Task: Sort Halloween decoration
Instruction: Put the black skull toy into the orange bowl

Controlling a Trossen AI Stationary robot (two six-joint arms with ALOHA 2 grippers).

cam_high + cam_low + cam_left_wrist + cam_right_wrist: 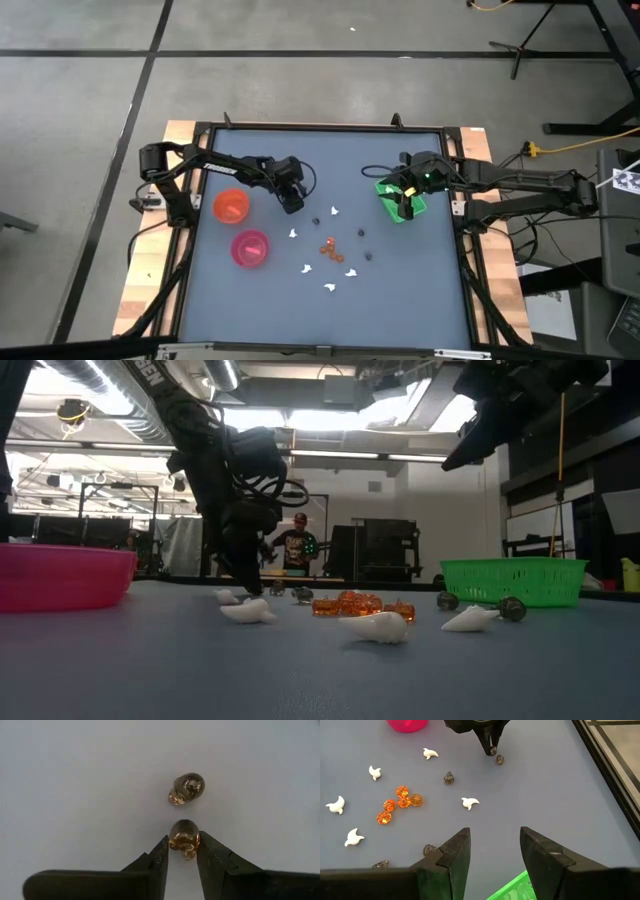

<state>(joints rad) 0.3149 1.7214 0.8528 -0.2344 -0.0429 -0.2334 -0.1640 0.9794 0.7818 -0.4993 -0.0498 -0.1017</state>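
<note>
**A:** Start close in. What is the left gripper (183, 851) doing?

**B:** Its wrist camera shows the two dark fingers set on either side of a small, glossy, dark roundish bead that looks like a skull (184, 839). They appear to touch it on both sides, so I would call it clenched on that piece, though the piece seems to sit on the grey table top (400, 300) and is not lifted. A second dark roundish piece (187, 788) lies just beyond it, apart.

**A:** So which step is this?

**B:** The grasp of one dark piece, I judge. The sorting is early: most of the pieces lie loose on the table.

**A:** And farther out?

**B:** A cluster of small translucent orange pieces (398, 803) lies mid-table, with small white irregular ghost-like pieces (469, 802) scattered around it and a few more dark ones among them. Beside the left arm stand a round pink plastic bowl (250, 248) and a round orange bowl (231, 206).

**A:** The other arm?

**B:** The right gripper (491, 851) waits with fingers spread and empty, above the green square mesh tray (401, 199) on the table's right side.

**A:** What does the next move need?

**B:** A firm hold, then a straight lift, since the neighbouring bead is close and a glossy round piece could squirt out. Which container takes dark pieces I cannot tell.
</note>
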